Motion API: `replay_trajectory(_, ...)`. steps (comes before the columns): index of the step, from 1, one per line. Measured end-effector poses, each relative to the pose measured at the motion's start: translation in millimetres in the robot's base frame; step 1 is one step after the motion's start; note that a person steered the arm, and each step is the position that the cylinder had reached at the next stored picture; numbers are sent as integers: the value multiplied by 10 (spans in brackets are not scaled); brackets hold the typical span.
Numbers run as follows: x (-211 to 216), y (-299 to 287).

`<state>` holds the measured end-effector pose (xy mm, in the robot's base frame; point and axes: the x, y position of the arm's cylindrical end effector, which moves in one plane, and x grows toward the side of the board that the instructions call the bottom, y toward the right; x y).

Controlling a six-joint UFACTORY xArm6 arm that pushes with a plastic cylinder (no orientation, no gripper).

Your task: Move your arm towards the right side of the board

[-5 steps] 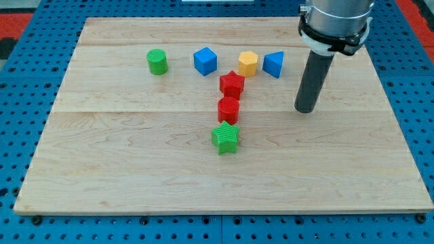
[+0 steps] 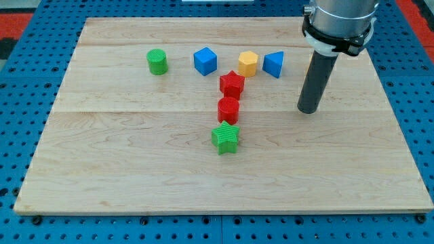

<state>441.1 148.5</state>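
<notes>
Tip [image 2: 308, 110] perhaps touching board [image 2: 135, 169], right of blue triangular block [image 2: 273, 64].

On the desk [image 2: 102, 169], a top-to-bottom column is formed by the red star [image 2: 232, 83], red cylinder [image 2: 228, 109] and green star [image 2: 226, 137]. My tip [image 2: 308, 110] is placed well apart, at the view's right.

Straight dark grey rod, smooth and round, my tip [image 2: 308, 111] blunt and flat, grey metal cylinder above, ringed by a black collar with white edging
</notes>
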Motion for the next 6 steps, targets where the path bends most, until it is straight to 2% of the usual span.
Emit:
replay_trajectory(4, 55, 59)
replay_trajectory(6, 207, 365)
